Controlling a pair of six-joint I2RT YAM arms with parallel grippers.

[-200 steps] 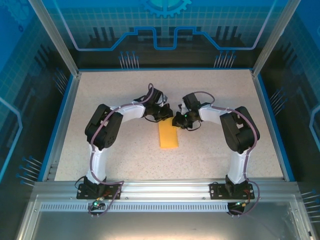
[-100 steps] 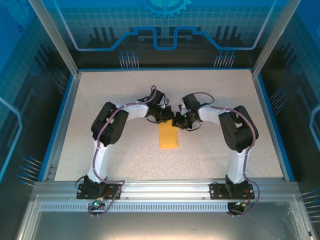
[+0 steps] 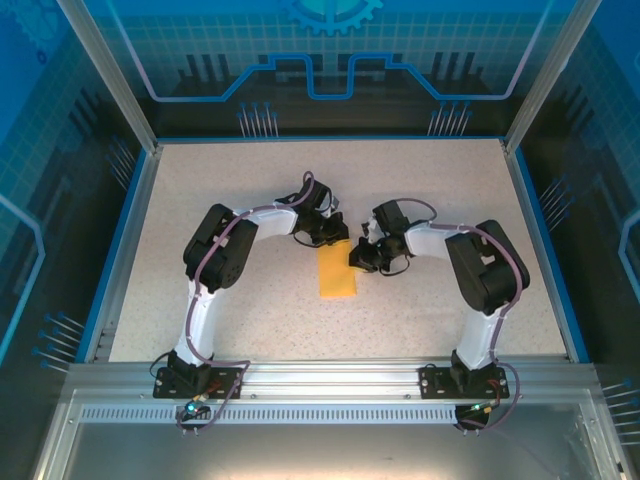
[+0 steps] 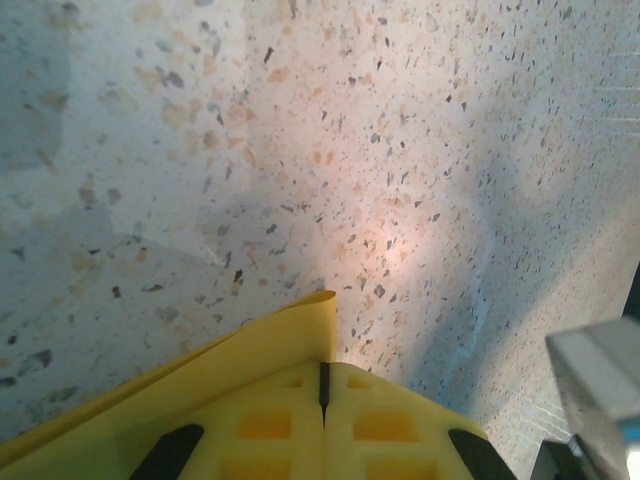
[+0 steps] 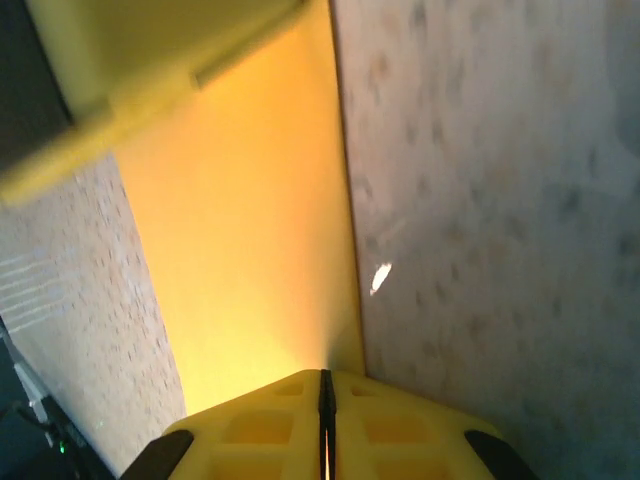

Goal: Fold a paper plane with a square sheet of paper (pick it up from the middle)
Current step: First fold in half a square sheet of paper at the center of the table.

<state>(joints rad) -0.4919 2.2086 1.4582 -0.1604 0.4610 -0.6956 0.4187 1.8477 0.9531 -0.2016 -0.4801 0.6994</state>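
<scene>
Left wrist: left hand (image 4: 323,385) clenched beside folded paper (image 4: 240,355); right hand (image 5: 322,385) clenched at its edge.

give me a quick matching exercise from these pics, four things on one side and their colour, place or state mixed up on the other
Things:
1. left tool
2. right tool
3. paper
4. table

Descriptions:
a. speckled beige
b. shut, at the paper's right long edge
c. orange-yellow, a narrow rectangle lying between the arms
d. shut, at the paper's far end

Pairs: 1-d, 2-b, 3-c, 4-a
</scene>
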